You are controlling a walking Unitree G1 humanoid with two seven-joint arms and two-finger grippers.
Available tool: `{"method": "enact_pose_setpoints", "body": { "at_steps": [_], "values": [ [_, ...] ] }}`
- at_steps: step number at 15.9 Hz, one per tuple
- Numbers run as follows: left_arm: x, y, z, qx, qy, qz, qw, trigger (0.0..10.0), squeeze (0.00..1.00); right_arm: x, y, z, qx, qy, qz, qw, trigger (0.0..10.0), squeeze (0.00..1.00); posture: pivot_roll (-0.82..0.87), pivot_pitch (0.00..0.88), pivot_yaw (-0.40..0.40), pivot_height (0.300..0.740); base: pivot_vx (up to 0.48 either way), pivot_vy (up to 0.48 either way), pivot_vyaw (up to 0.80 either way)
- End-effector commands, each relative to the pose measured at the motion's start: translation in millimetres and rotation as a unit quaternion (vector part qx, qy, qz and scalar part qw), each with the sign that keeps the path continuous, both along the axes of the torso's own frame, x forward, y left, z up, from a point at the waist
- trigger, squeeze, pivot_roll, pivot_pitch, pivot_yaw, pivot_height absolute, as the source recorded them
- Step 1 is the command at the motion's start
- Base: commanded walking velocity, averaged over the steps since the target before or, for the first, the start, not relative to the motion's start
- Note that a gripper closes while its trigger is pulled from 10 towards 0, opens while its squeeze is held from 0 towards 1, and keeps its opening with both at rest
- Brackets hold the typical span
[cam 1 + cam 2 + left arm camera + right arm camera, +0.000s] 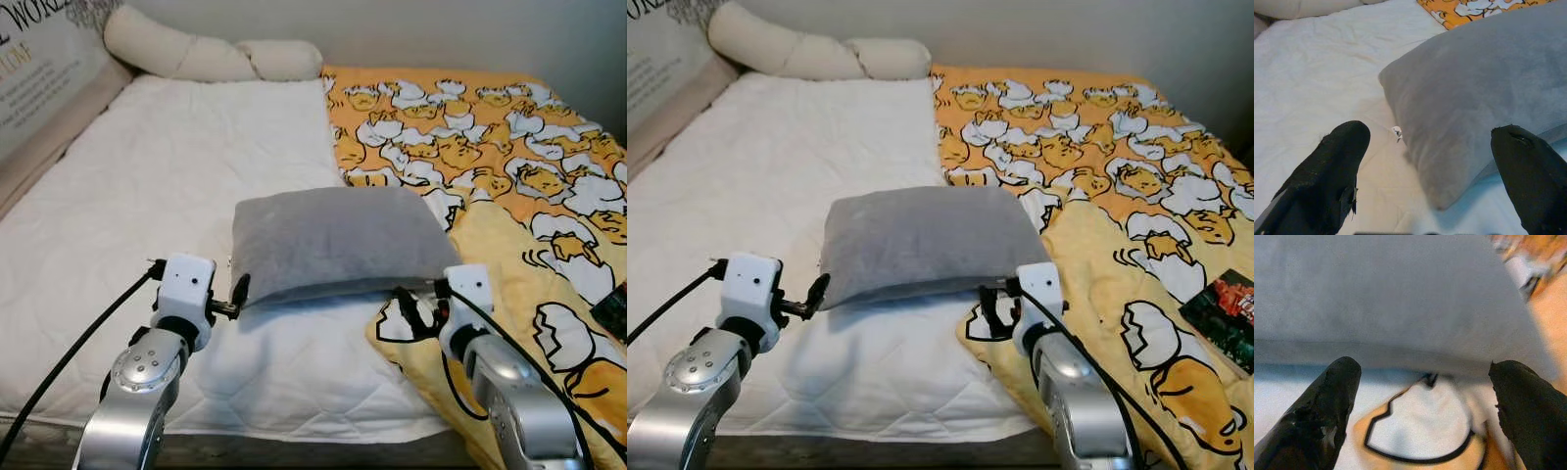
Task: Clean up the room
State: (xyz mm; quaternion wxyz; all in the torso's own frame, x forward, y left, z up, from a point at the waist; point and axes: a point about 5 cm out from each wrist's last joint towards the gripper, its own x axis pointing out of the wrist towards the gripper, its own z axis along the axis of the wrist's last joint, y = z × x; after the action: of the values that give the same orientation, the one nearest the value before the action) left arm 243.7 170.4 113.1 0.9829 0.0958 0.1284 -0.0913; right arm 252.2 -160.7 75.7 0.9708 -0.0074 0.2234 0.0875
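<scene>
1. The left tool (pixel 238 297) sits at the near left corner of the grey pillow (pixel 338 240), its two black fingers (pixel 1327 176) spread wide. In the left wrist view the corner lies in the gap between them, not yet pinched.
2. The right tool (pixel 413 311) is at the pillow's near right corner, also spread wide. In the right wrist view the pillow's near edge runs across just ahead of the fingers (pixel 1322 416), with nothing gripped.
3. Both tools line up on the same near edge, one per corner. This looks like the setup for a two-armed lift, since a soft pillow taken at one corner would sag and swing.
4. The pillow lies flat in the middle of the bed, straddling the seam between the white quilted mattress cover (pixel 167 196) and the orange blanket (pixel 490 147) with its cartoon egg print. Its right end rests on a turned-over fold of that blanket.
5. A long cream bolster (pixel 206 54) lies across the head of the bed by the wall. That seems the likely place for the grey pillow, though I cannot be sure.
6. A dark printed item (pixel 1229 313), perhaps a book or packet, lies on the blanket at the robot's far right, well apart from the pillow.
7. I judge the pillow step to be just starting: both tools must close on the corners before anything moves.
</scene>
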Motion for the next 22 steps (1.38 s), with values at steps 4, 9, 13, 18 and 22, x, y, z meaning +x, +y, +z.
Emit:
{"method": "enact_pose_setpoints", "body": {
  "at_steps": [4,9,13,18,22],
  "values": [
    [28.6,1.4,-7.2,0.023,0.014,-0.012,1.000,10.0,0.00,27.0,-6.9,2.9,0.007,-0.004,-0.033,0.999,10.0,1.00,-0.08,0.000,-0.050,0.740,0.000,0.000,0.00],
    [57.0,-31.7,3.2,-0.035,0.032,-0.153,0.987,10.0,0.00,77.5,-42.8,27.5,-0.044,-0.064,-0.106,0.991,10.0,1.00,-0.10,0.000,-0.031,0.740,0.000,0.000,0.00],
    [77.4,-74.7,-15.7,-0.059,0.112,-0.263,0.956,10.0,0.00,110.3,-68.6,28.5,-0.081,-0.049,-0.152,0.984,10.0,1.00,-0.12,0.000,-0.019,0.740,0.000,0.000,0.00],
    [88.2,-80.4,-60.5,-0.003,0.173,-0.199,0.965,10.0,0.00,105.7,-36.9,-3.8,-0.036,0.034,-0.055,0.997,10.0,0.00,-0.14,0.000,-0.009,0.740,0.000,0.000,0.00],
    [92.3,-63.2,-71.3,0.000,0.177,-0.113,0.978,10.0,0.00,95.6,-3.7,-20.8,0.065,0.072,0.037,0.995,10.0,0.00,-0.14,0.000,-0.014,0.740,0.000,0.000,0.00]
  ]
}}
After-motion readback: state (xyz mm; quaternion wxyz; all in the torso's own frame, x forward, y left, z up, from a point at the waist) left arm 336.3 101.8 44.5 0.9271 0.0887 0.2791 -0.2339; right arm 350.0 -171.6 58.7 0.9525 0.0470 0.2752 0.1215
